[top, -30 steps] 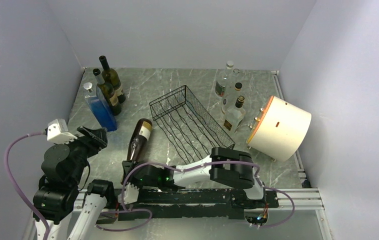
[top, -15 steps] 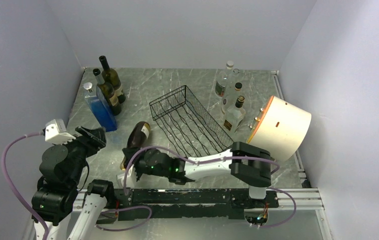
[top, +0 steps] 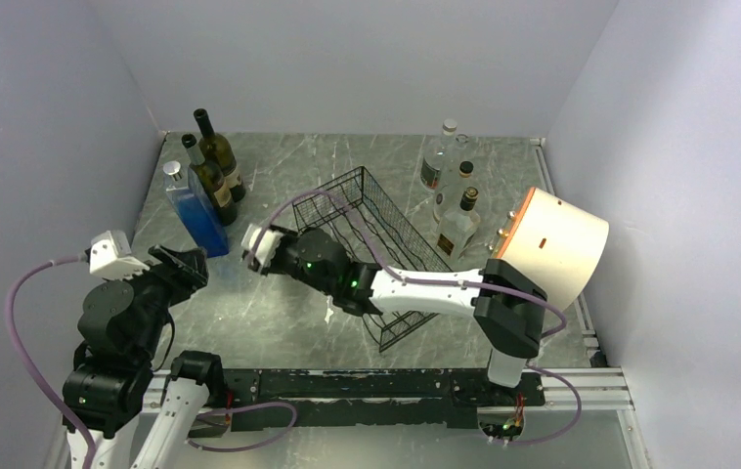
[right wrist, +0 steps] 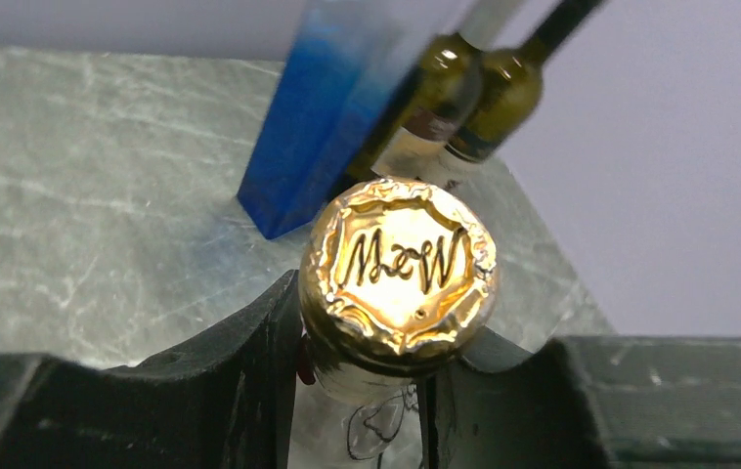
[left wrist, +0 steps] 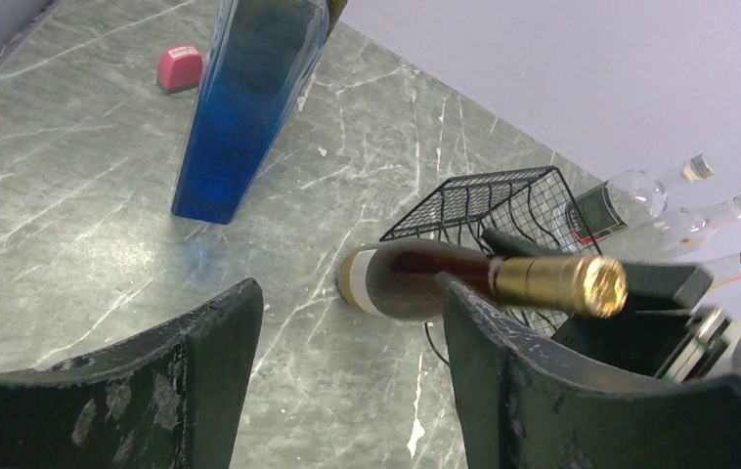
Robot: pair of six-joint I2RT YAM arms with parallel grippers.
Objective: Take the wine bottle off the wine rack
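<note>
Our right end effector (right wrist: 367,344) is clamped on the gold-foil neck of the wine bottle (left wrist: 401,281), which we hold outside the wine rack (top: 386,231), just at its 9 o'clock side. Our left end effector (left wrist: 347,391) hangs wide and empty over the table (top: 249,315) at 8 o'clock.

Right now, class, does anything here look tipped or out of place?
The cream drum lies tipped on its side at the right. The wine bottle is nearly upright, gripped by its foil neck in the right end effector.

Overhead; close wrists, common wine bottle (left wrist: 401,283)
</note>
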